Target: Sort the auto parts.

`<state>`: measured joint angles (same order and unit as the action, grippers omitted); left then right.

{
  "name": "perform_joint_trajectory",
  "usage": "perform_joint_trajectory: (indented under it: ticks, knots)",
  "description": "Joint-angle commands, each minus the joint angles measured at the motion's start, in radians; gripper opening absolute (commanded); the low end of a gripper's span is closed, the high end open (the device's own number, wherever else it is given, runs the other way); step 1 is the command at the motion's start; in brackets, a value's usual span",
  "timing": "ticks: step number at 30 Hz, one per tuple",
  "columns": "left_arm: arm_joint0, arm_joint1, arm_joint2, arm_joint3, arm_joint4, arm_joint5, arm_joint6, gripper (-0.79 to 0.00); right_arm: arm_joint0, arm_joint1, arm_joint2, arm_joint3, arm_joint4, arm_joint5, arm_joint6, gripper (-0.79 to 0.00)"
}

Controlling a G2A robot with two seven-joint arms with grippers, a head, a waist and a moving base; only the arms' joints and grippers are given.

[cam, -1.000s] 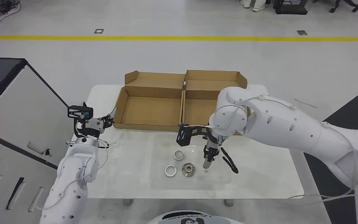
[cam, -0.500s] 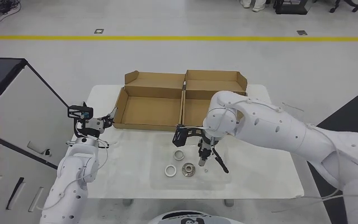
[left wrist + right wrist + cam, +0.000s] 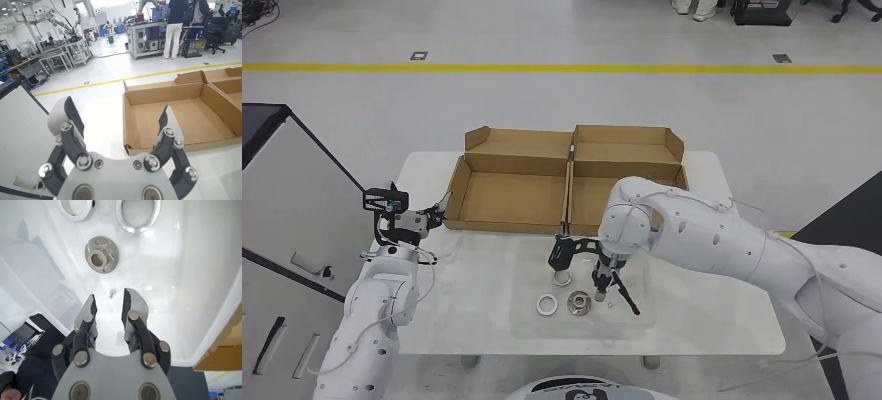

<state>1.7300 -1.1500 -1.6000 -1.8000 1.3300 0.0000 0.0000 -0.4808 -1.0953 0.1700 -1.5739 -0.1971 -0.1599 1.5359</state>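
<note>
Right claw [image 3: 109, 294] is held part-open over the surface [image 3: 170, 275]; small bolt [image 3: 112, 294] is resolved at its tips by the wrist view, flange [image 3: 101, 254] and rings [image 3: 77, 208] just beyond. Left claw [image 3: 121, 113] is held wide open beside the box [image 3: 179, 117].

My white desk [image 3: 482, 290] stands on a pale grey floor [image 3: 362, 100]. At twelve o'clock, beyond the desk, a yellow line [image 3: 542, 67] runs straight across the floor. Just past it lie a small square floor plate [image 3: 419, 55] at eleven o'clock and a second floor plate [image 3: 781, 58] at one. At nine o'clock a white panel [image 3: 282, 190] with a dark edge stands beside the desk. Farther off are workbenches [image 3: 51, 56], a green bin [image 3: 110, 39] and black office chairs [image 3: 217, 36].
</note>
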Motion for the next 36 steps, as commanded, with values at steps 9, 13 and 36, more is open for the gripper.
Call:
perform_joint_trajectory:
  ticks: [9, 13, 36]
  knots:
    - [0.0, 0.0, 0.0, 0.0, 0.0, 0.0, 0.0, 0.0, -0.023, 0.002, 0.0, -0.007, -0.027, 0.032, 0.0, -0.443]
    - [0.0, 0.0, 0.0, 0.0, 0.0, 0.0, 0.0, 0.0, -0.037, 0.014, 0.0, -0.024, -0.045, 0.048, 0.0, -0.453]
    - [0.0, 0.0, 0.0, 0.0, 0.0, 0.0, 0.0, 0.0, -0.087, 0.034, 0.0, -0.034, -0.089, 0.094, 0.0, -0.52]
